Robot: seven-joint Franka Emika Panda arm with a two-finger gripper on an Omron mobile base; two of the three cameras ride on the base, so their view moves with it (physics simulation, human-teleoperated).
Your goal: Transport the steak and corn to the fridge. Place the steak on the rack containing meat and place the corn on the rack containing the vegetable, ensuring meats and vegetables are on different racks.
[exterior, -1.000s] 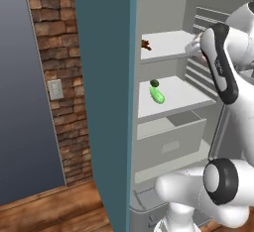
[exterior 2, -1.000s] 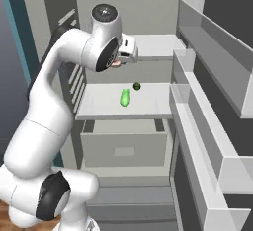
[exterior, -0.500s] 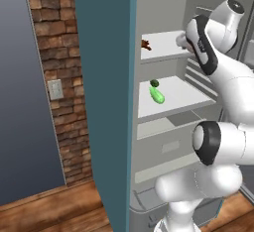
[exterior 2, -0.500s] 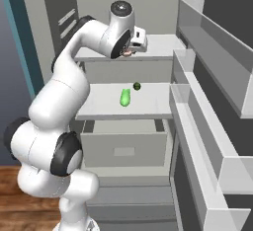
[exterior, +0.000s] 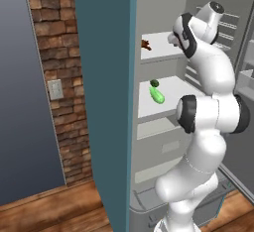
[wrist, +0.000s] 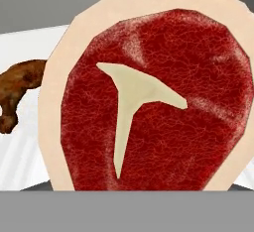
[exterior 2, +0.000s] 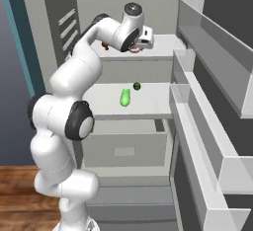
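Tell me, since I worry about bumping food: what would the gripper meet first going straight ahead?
Probably the upper white fridge shelf, beyond the red pale-rimmed steak already held in the gripper, though depth is unclear.

We note the steak [wrist: 149, 102] as a matt, finely fibrous red face with a smooth pale cream rim and a smooth cream T-shaped inlay. The meat [wrist: 20, 89] looks rough, lumpy, dull brown. The rack containing meat [exterior 2: 163, 47] reads as smooth matt white plastic, as does the lower shelf [exterior 2: 153, 101]. The corn [exterior 2: 125, 97] appears smooth and slightly glossy, light green; the vegetable [exterior 2: 137, 86] is dark green and dull. The fridge [exterior: 106, 102] has a flat, matt teal-grey outer wall. We see rough red-brown brick [exterior: 62, 52] beside it and a wood-grain plank floor [exterior: 49, 208] with low sheen. The arm's shells look glossy white plastic.
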